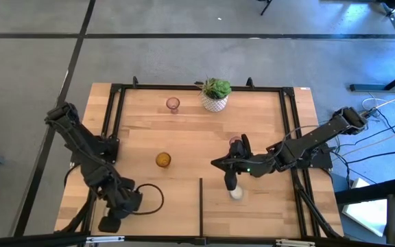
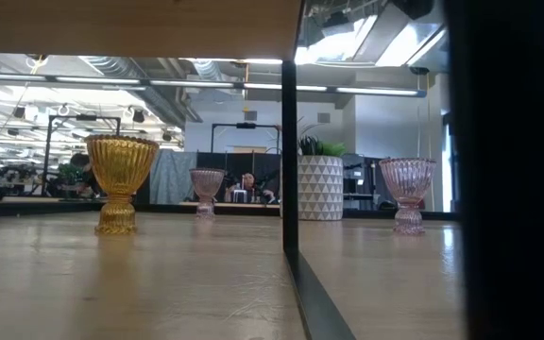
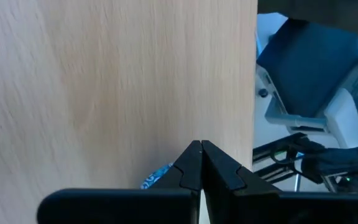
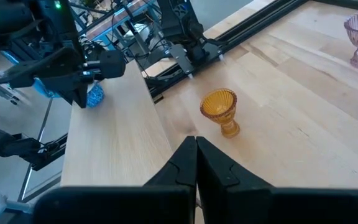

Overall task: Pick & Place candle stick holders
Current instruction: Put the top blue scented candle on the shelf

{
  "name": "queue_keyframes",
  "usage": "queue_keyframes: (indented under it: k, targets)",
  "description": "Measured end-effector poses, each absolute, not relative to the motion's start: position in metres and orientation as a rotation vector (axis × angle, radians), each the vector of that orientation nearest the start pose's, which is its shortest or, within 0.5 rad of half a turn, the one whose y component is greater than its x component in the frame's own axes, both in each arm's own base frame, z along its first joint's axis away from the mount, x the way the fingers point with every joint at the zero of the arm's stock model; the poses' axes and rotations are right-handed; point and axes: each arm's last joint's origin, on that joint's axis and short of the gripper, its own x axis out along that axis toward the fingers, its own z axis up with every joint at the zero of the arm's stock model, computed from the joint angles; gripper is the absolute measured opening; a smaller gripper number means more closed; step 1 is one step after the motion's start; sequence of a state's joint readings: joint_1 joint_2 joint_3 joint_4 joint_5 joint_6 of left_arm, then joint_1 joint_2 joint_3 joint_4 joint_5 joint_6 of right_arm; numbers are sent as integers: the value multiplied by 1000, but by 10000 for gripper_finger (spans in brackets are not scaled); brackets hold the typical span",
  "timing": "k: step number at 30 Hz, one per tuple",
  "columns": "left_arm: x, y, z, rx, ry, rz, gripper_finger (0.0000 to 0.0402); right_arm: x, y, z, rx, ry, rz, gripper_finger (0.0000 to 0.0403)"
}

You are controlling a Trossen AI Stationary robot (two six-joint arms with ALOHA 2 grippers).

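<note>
An amber holder (image 1: 162,160) (image 4: 220,111) (image 2: 121,181) stands upright on the table's left half. One pink holder (image 1: 173,103) (image 2: 206,192) stands at the far side. Another pink holder (image 1: 236,142) (image 2: 406,194) is just beyond my right arm's wrist. A white holder (image 1: 236,194) sits on the table near that arm. My right gripper (image 1: 216,163) (image 4: 196,140) hovers shut at mid-table, pointing toward the amber holder and holding nothing. My left gripper (image 1: 110,223) (image 3: 201,144) is shut above the near left corner. A small blue-and-white thing (image 3: 157,177) (image 4: 95,96) lies at its fingers. My left gripper has its fingers shut tip to tip, slanting down over the table's near left corner. The small blue-and-white thing (image 3: 160,174) shows right beside one finger (image 3: 188,165). I cannot tell whether the finger touches it.
A white patterned pot with a green plant (image 1: 215,95) (image 2: 321,187) stands at the far middle. A black strip (image 1: 201,206) (image 2: 289,142) runs from the near edge toward mid-table. Black rails (image 1: 112,116) frame the tabletop. Bare wood lies between the amber holder and the pot.
</note>
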State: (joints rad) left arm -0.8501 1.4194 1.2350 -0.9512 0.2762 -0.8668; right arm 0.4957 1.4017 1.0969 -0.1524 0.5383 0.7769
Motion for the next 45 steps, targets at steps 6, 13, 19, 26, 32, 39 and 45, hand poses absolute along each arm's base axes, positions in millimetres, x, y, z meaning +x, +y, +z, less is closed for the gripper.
queue_keyframes:
  k: [6, 13, 19, 26, 32, 39, 45]
  targets:
    - [161, -211, 289, -318, 1541, -407, 1, 280, 135, 307, 541, 356, -191, 4]
    - [162, -217, 303, -415, 1477, -440, 1, 281, 133, 307, 541, 354, -196, 4]
    - [150, -228, 331, -504, 1493, -473, 1, 282, 131, 307, 543, 352, -204, 4]
    - [126, -249, 327, -535, 1579, -437, 1, 284, 127, 307, 542, 349, -219, 4]
    - [123, -258, 314, -483, 1592, -349, 1, 286, 121, 307, 543, 344, -236, 4]
    - [115, -261, 306, -418, 1644, -284, 1, 287, 120, 307, 543, 343, -241, 4]
    - [114, -258, 304, -394, 1644, -239, 1, 287, 120, 307, 543, 343, -241, 4]
